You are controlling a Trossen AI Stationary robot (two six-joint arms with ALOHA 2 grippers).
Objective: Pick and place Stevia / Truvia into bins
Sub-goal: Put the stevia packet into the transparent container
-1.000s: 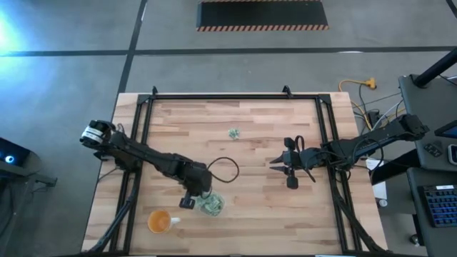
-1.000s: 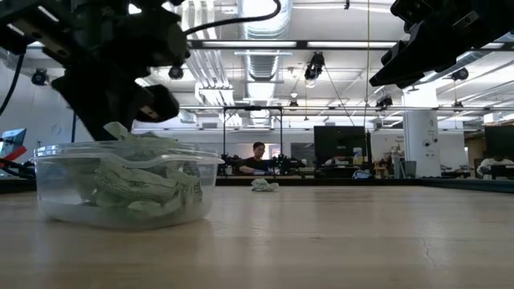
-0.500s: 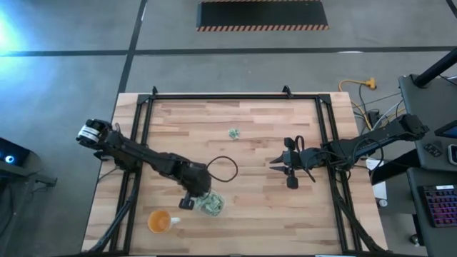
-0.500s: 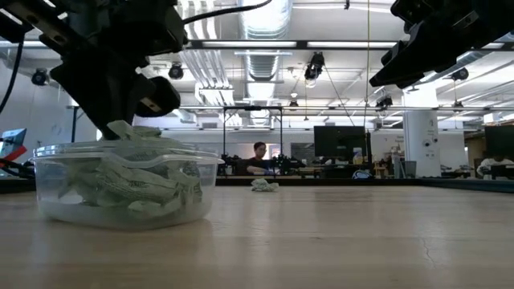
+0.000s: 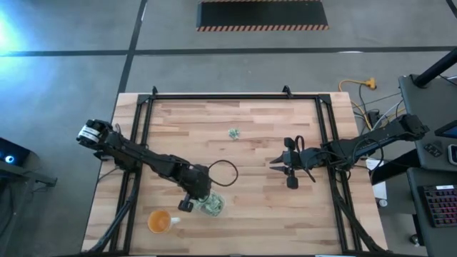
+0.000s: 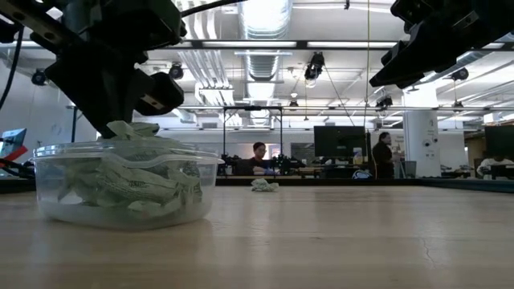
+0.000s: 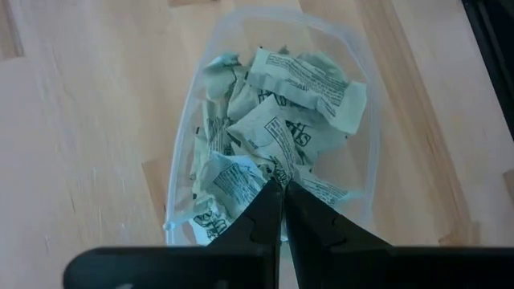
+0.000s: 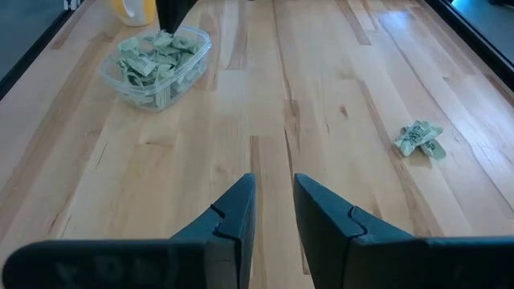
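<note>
Since the earlier frames the left arm has shifted a little over the tub, its wrist swung slightly toward the near edge of the bench, while the right arm has kept its place; a standing person has also come into the room behind the bench.

At the near left of the bench (image 5: 271,135) stands an orange cup (image 5: 158,221) with a handle. Just beside it, to the right, sits the clear tub (image 5: 211,205), piled with pale green and white sweetener packets (image 7: 281,132). The left gripper (image 7: 281,197) hangs right above the tub with its jaws pressed together, tips down among the topmost packets; whether a packet is pinched between them cannot be told.

Farther back, near the middle of the bench, one small clump of loose packets (image 5: 233,133) lies on the wood, well apart from the tub.

To the right of the middle, the right gripper (image 8: 273,193) hovers above bare wood, jaws slightly parted with nothing between them, pointing toward the tub and well apart from both the tub and the loose clump.
</note>
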